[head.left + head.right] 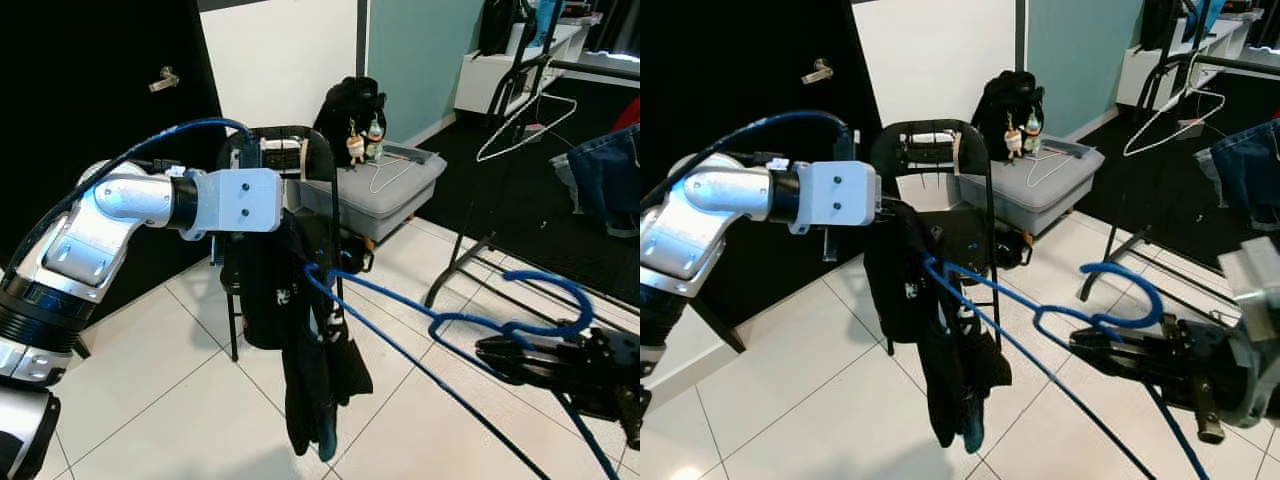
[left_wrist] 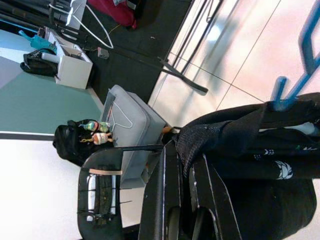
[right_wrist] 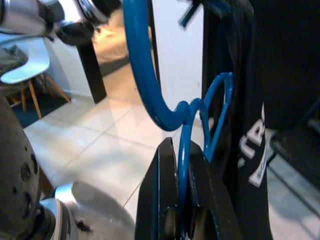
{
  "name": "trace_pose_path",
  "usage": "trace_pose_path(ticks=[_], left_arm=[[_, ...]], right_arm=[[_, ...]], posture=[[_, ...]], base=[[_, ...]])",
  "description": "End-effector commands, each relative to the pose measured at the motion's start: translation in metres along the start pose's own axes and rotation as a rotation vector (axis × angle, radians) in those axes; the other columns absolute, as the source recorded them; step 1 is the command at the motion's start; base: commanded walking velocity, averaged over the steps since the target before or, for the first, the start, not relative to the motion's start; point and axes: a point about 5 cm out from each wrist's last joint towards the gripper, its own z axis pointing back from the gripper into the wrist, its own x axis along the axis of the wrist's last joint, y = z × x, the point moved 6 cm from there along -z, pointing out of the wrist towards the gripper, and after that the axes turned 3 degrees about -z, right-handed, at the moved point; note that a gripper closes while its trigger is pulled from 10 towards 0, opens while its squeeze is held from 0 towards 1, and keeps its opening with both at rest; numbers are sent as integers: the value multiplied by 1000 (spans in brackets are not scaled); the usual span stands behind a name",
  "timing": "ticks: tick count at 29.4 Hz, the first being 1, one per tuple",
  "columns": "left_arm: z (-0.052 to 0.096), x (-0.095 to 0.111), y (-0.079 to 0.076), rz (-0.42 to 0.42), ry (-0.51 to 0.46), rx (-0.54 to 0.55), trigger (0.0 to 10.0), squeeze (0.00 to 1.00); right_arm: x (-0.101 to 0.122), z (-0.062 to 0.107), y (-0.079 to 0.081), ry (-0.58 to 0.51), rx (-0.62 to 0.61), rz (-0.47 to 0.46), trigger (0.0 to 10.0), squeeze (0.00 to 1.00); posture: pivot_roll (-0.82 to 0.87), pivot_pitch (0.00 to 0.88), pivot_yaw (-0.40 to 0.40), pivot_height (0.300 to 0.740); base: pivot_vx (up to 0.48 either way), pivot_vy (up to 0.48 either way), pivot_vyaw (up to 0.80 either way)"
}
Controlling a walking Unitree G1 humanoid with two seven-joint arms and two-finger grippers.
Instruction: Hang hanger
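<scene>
The blue wire hanger (image 1: 470, 325) is held off the floor, lying nearly level with its hook (image 1: 555, 300) curling up on the robot's right and its shoulders running toward the left. Its twisted neck sits clamped between the black fingers of the right pincer (image 1: 490, 352). A black garment with small white print (image 1: 300, 330) is behind the hanger's far end and hangs limp, its upper edge pinched by the left pincer (image 2: 192, 165).

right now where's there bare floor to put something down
Bare white tile floor lies between the black door and the chair. Crowded: black garment and the blue hanger mid-frame, grey cushion behind, rack legs on the right.
</scene>
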Motion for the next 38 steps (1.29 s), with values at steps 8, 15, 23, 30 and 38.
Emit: trace_pose_path(ticks=[8,15,23,30,38], left_arm=[[3,8,13,-27,-12,28,10000,0],[-1,16,12,-6,-40,28,10000,0],[-15,7,13,78,9,62,10000,0],[-14,-24,35,221,148,204,10000,0],[-7,-52,50,486,238,346,10000,0]], right_arm=[[-12,-5,-11,56,-56,-8,10000,0],[-10,-9,-19,41,-83,19,10000,0],[-6,-14,-17,16,-58,29,10000,0],[0,-4,-20,0,-98,47,10000,0],[9,13,-25,-34,-176,70,10000,0]], posture=[[-91,0,91,736],[-91,0,91,736],[-89,0,93,736],[-90,0,95,736],[-94,0,104,736]], base=[[0,0,0],[0,0,0],[0,0,0],[0,0,0],[0,0,0]])
